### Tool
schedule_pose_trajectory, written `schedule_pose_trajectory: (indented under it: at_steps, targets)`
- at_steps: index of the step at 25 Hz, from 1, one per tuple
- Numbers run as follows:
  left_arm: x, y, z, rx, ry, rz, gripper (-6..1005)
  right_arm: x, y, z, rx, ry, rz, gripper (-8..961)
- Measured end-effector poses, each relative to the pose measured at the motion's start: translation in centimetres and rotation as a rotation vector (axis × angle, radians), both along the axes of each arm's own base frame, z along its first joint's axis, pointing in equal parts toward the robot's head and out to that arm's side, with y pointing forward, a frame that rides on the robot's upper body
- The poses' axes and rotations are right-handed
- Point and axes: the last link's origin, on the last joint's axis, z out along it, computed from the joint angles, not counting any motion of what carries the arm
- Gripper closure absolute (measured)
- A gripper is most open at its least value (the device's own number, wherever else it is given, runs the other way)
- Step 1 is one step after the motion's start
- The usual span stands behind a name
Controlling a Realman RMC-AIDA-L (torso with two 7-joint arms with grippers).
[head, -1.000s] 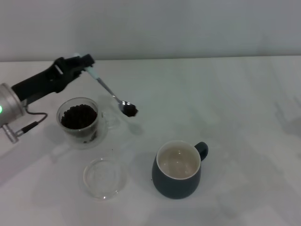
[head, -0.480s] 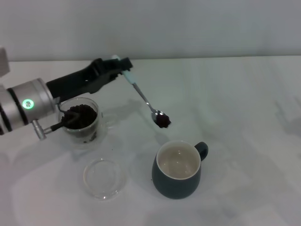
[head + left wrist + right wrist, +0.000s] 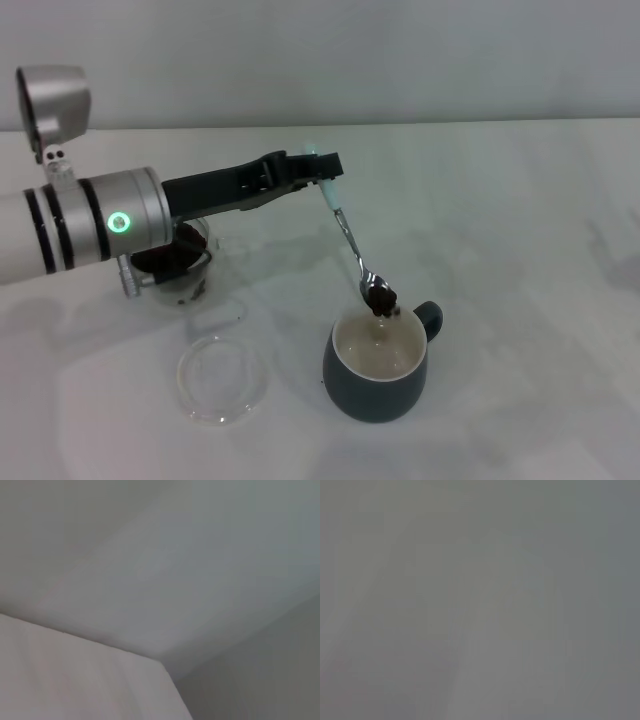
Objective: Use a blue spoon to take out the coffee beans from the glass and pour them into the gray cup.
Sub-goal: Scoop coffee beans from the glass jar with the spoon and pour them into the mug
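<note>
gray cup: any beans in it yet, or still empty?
Looks empty: the dark blue-gray ceramic mug shows a bare cream inside. The dark coffee beans are on the light-blue-handled metal spoon, above its rim, held by the left claw.
</note>
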Motion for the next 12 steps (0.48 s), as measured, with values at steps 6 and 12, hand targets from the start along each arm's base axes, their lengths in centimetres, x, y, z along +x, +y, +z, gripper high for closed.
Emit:
schedule_pose_trajectory:
  at_steps: [6, 12]
  targets:
    - [0.7, 0.4, -0.2, 0.019, 0.095, -0.088, 872, 0.2, -0.3, 0.0, -0.003, 0.0, -0.011, 369]
    - [2.3, 0.4, -0.8, 0.02, 0.166, -0.208, 871, 0.3, -0.2, -0.1, -0.006, -0.001, -0.018, 369]
